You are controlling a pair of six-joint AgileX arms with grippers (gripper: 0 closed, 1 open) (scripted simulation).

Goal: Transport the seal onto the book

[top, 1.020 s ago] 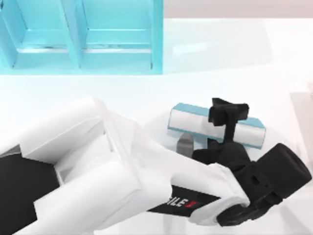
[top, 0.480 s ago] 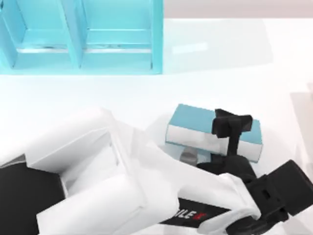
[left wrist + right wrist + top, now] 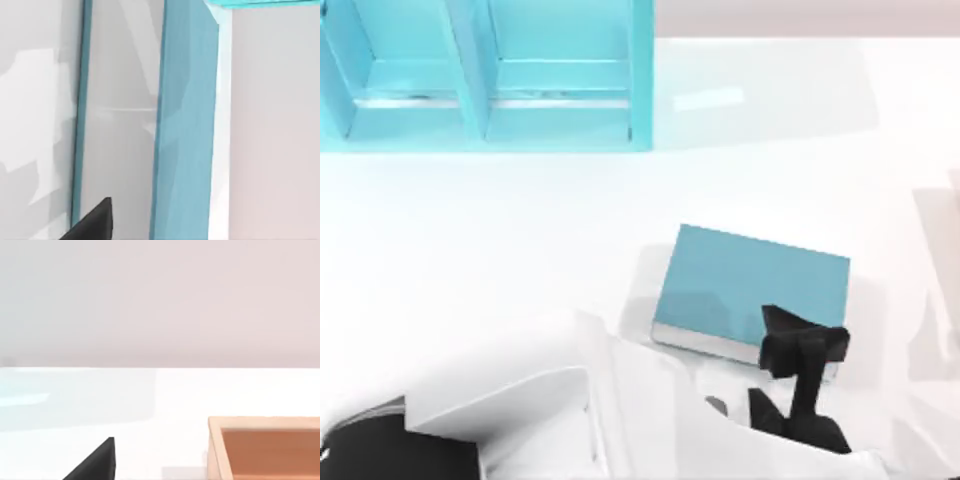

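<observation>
**Arm pulls back and the book's cover shows**

The white surface (image 3: pixel 520 220) holds a big teal shelf unit (image 3: pixel 485 75) at the far side. Nearer than the shelf unit, and off to its right, lies the book (image 3: pixel 745 285), flat, teal cover up.

A second ago the book was tipped up on its edge, its white page side showing. Now the big white left arm (image 3: pixel 650 420) has moved back toward the near edge, and most of the cover is bare. The left hand (image 3: pixel 800 345) hangs over the book's near right corner. I cannot tell if its fingers are open or shut.

The seal is hidden from me. I see no red knob on the bare cover, so I cannot tell where it is.

The right wrist view shows a tan box (image 3: pixel 265 447) on the surface.
</observation>
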